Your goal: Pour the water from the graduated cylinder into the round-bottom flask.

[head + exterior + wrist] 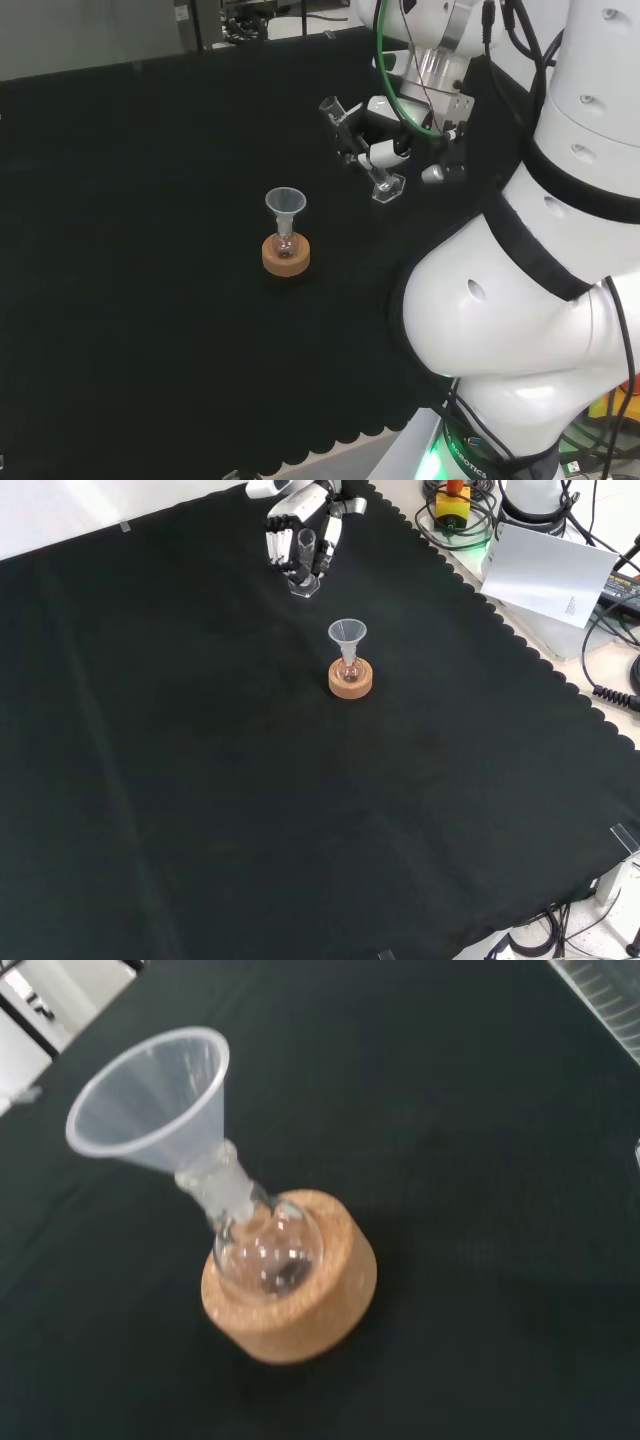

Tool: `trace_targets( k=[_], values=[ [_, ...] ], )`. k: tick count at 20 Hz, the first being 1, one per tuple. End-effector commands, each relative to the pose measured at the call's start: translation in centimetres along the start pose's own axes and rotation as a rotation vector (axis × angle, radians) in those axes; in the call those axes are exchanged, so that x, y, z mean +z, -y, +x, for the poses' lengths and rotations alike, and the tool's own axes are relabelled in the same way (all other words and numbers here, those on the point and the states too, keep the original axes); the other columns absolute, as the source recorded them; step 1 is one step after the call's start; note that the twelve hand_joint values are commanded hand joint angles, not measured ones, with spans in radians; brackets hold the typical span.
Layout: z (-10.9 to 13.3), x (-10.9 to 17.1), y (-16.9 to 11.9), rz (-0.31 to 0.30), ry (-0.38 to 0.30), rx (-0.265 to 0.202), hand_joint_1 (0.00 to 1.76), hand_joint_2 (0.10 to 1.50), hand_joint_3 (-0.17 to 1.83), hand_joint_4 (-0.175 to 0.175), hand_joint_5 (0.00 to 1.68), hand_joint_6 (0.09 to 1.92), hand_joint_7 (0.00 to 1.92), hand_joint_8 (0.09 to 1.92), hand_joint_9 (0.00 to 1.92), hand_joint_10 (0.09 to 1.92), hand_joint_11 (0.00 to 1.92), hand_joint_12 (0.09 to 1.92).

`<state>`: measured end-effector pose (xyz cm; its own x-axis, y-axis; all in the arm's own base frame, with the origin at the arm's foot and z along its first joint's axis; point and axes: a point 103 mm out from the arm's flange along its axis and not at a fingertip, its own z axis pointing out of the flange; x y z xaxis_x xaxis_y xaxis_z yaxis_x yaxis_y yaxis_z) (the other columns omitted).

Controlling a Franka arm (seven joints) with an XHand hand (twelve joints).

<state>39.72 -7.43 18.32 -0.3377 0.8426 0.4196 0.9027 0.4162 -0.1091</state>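
A small round-bottom flask (285,243) sits on a cork ring (286,257) mid-cloth, with a clear plastic funnel (285,203) in its neck. The front view has the flask (349,667), funnel (347,633) and ring (351,682) just below the hand. The hand (385,152) is curled round a clear graduated cylinder (350,135), which leans with its mouth toward the flask and its hexagonal foot (388,188) low, to the flask's right in the head view. In the front view the hand (300,535) grips the cylinder (305,560). The wrist view looks onto the funnel (150,1095), flask (268,1250) and ring (300,1310), beside the cylinder's wall (610,995). I cannot see the water level.
The arm's white links (540,250) rise at the head view's right. Beyond the cloth's scalloped edge (470,590) in the front view lie a white sheet (545,570), cables (610,650) and a red and yellow button (452,500). Black cloth spreads wide around the flask.
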Motion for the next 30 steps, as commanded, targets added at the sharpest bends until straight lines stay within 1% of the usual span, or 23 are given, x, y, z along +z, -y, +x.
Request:
trace_targets(
  k=[1, 5, 7, 13, 16, 21, 30],
  values=[
    [1.6, 0.8, 2.3, 0.196, 0.156, -0.002, 1.24, 1.17, 0.0, -0.175, 0.86, 1.17, 0.9, 1.16, 1.27, 0.25, 1.09, 0.87],
    [1.7, 1.5, 2.6, 0.292, 0.2, 0.01, 1.24, 1.17, 0.0, -0.175, 0.86, 1.16, 0.9, 1.16, 1.27, 0.25, 1.09, 0.87],
    [1.8, 1.6, 2.8, 0.32, 0.231, 0.02, 1.24, 1.17, 0.0, -0.175, 0.86, 1.16, 0.9, 1.16, 1.27, 0.25, 1.09, 0.86],
    [1.9, 1.8, 2.7, 0.426, 0.275, 0.042, 1.24, 1.17, 0.0, -0.175, 0.87, 1.16, 0.9, 1.16, 1.27, 0.25, 1.09, 0.86],
    [2.2, 1.9, 2.3, 0.466, 0.295, 0.042, 1.24, 1.17, 0.0, -0.175, 0.87, 1.16, 0.9, 1.16, 1.27, 0.25, 1.09, 0.86],
    [2.4, 2.1, 1.7, 0.53, 0.329, 0.061, 1.24, 1.17, 0.0, -0.175, 0.87, 1.16, 0.9, 1.15, 1.27, 0.25, 1.09, 0.86],
    [2.5, 1.9, 1.2, 0.6, 0.35, 0.081, 1.24, 1.16, 0.0, -0.175, 0.87, 1.16, 0.9, 1.15, 1.27, 0.25, 1.09, 0.86]
  ],
)
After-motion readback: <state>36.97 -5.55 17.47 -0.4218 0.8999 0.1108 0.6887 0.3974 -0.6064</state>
